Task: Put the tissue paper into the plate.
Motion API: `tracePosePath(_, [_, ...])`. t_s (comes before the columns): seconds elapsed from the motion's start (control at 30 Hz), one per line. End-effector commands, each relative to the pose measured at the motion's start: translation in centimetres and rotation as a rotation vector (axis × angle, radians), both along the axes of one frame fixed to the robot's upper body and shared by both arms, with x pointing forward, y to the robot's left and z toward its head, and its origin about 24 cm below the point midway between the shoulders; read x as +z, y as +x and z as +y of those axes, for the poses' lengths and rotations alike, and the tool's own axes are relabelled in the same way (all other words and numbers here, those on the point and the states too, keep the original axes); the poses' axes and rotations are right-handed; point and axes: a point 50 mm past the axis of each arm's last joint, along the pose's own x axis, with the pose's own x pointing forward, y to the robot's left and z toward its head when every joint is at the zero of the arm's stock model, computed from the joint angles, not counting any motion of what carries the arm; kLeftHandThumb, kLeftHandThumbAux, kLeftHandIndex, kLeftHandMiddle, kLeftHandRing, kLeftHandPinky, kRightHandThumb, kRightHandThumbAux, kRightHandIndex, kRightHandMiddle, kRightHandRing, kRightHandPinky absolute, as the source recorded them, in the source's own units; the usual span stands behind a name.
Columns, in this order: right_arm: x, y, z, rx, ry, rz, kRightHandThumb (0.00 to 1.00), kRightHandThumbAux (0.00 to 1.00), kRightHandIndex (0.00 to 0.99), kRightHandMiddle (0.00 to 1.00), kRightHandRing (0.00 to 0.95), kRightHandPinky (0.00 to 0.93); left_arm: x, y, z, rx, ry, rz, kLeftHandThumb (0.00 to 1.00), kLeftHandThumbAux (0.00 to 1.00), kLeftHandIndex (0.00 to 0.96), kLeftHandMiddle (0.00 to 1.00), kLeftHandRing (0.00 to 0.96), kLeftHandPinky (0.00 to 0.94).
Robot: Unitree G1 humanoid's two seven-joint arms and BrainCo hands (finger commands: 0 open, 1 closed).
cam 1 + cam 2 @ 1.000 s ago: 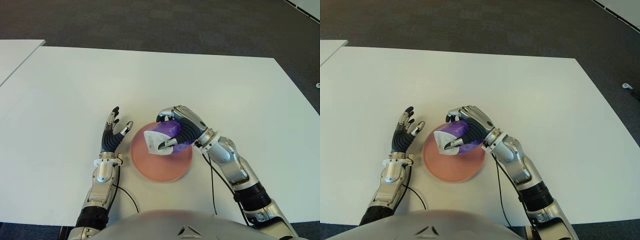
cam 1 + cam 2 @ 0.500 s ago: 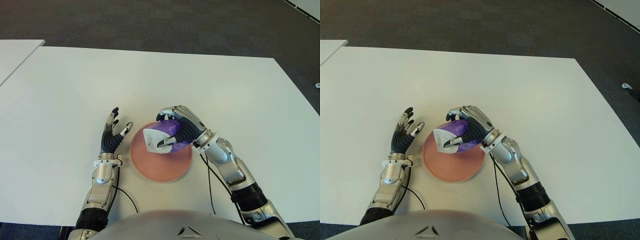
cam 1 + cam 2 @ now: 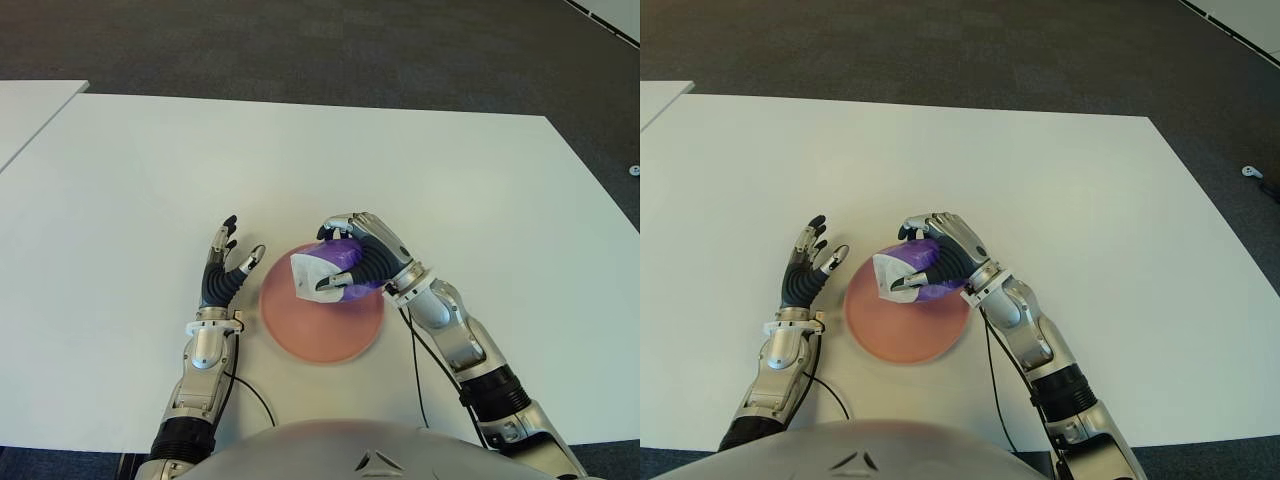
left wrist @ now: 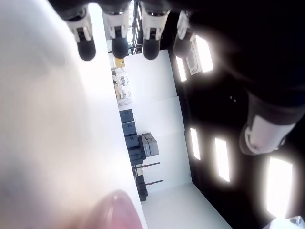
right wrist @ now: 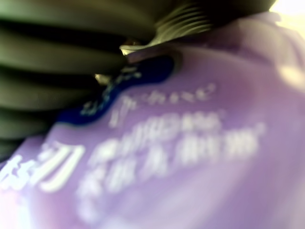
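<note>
The right hand [image 3: 352,262] grips the tissue paper [image 3: 333,272] (a purple pack, white end showing) over the pink plate [image 3: 322,320] on the tabletop [image 3: 420,170]. The left hand [image 3: 227,270], fingers spread, shows just left of the plate.

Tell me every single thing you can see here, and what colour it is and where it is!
tissue pack: one, purple wrapper with a white end, held in the right hand over the far part of the plate
plate: one, pink, on the table right in front of the robot, between the two hands
table: one, white, filling most of the view
second table: one, white, only a corner showing at the far left
floor: dark grey carpet, beyond the table
cables: thin, black, trailing on the table beside each forearm
left hand: black and silver, fingers spread, left of the plate, holding nothing
right hand: black and silver, fingers curled round the tissue pack
</note>
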Motion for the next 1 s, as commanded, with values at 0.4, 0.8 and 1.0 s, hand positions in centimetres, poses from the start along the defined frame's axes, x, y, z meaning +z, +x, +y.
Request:
tracePosePath(0.4, [-1.1, -0.6, 0.1, 0.066, 0.058, 0.102, 0.855, 0.673, 0.414, 0.545, 0.773, 0.725, -0.6, -0.5, 0.2, -0.011, 0.023, 0.027, 0.000, 0.532, 0.000, 0.000, 0.000, 0.000])
tracePosePath(0.8, [-3.4, -1.2, 0.2, 0.196, -0.189, 0.038, 0.247, 0.558, 0.126, 0.130, 0.093, 0.065, -0.9, -0.5, 0.4, 0.005, 0.001, 0.069, 0.000, 0.537, 0.000, 0.000, 0.000, 0.000])
tracePosePath(1.0, [-3.4, -1.9, 0.3, 0.261, -0.279, 0.039, 0.058, 0.473, 0.014, 0.014, 0.009, 0.006, -0.7, -0.4, 0.3, 0.000, 0.001, 0.071, 0.000, 0.532, 0.000, 0.000, 0.000, 0.000])
